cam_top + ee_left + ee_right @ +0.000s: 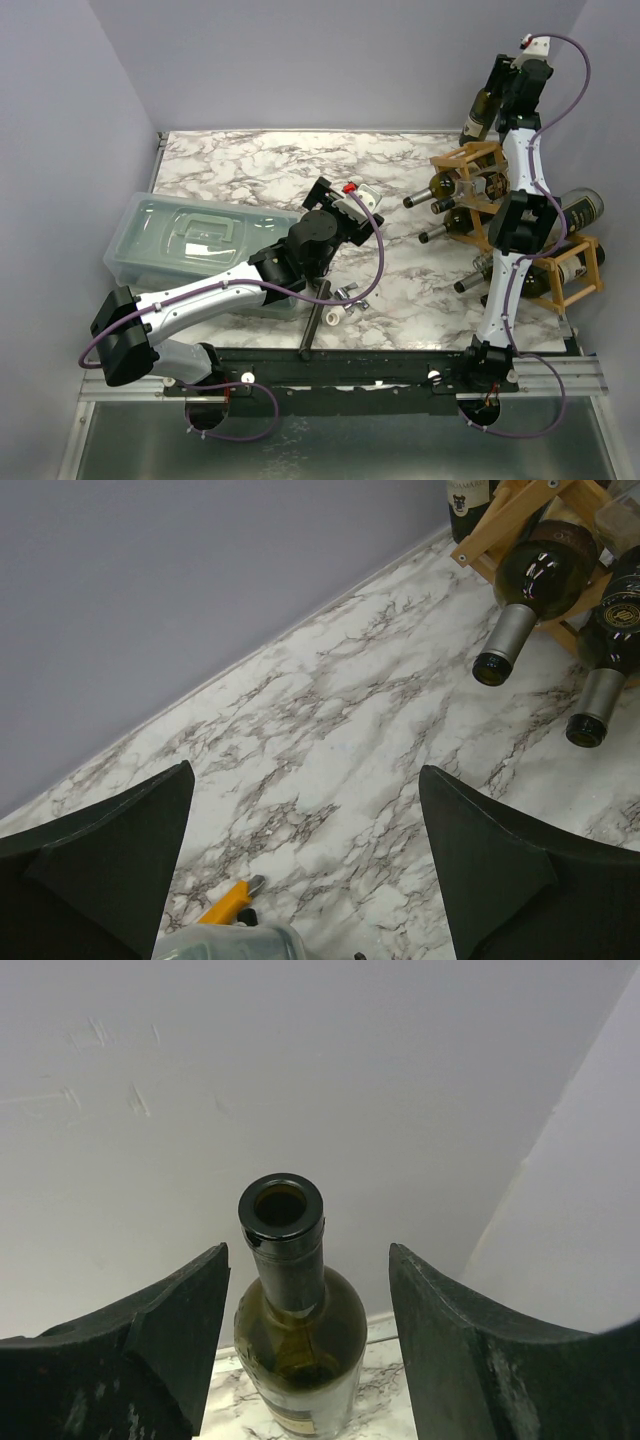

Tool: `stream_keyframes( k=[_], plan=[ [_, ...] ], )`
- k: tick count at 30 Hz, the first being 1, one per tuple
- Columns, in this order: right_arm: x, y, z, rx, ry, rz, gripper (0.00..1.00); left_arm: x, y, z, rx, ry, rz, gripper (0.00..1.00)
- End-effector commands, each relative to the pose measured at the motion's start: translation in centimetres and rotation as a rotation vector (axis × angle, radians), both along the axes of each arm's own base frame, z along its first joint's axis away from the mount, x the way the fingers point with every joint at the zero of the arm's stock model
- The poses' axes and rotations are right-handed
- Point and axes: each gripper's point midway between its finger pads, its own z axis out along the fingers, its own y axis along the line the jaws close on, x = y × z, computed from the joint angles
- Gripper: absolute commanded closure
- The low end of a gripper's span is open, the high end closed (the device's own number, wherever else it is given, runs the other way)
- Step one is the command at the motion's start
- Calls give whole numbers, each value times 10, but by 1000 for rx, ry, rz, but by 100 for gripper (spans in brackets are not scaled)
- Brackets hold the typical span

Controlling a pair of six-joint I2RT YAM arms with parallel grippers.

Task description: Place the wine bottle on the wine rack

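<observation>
The table (pixel 260 170) has a white top veined in grey and brown, like marble; a clear plastic lidded bin (pixel 190 235) sits on its left side, near the front; the light-brown wooden wine rack (pixel 467 156) stands along the right side, its open cells stepped toward the near edge; one wine bottle (pixel 480 115) stands upright on the far right corner, just behind the rack; near the front middle lie a dark bar (pixel 312 320), a small white cylinder (pixel 331 315) and some small metal pieces (pixel 350 293); a yellow-handled tool (pixel 228 905) lies beside the bin's corner.
</observation>
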Motion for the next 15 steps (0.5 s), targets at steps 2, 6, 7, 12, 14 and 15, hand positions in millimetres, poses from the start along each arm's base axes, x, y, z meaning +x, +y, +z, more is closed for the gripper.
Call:
stream_keyframes(
  k=[2,6,7,12,14,15],
  plan=[
    [10,-2,-3,-3,-42,20,32,1,-3,-5,7,9,-11,5],
    [11,-3,-6,-5,-42,18,32,1,-3,-5,7,9,-10,5],
    [12,-2,-8,-7,-40,20,32,1,-2,-5,7,9,-10,5],
    [13,0,-11,-17,-38,35,39,1,-3,-5,9,9,-10,5],
    [14,1,-11,-15,-43,41,45,1,-3,-5,9,9,-11,5],
    [14,2,-11,-21,-44,47,47,1,-3,-5,9,9,-10,5]
  ],
)
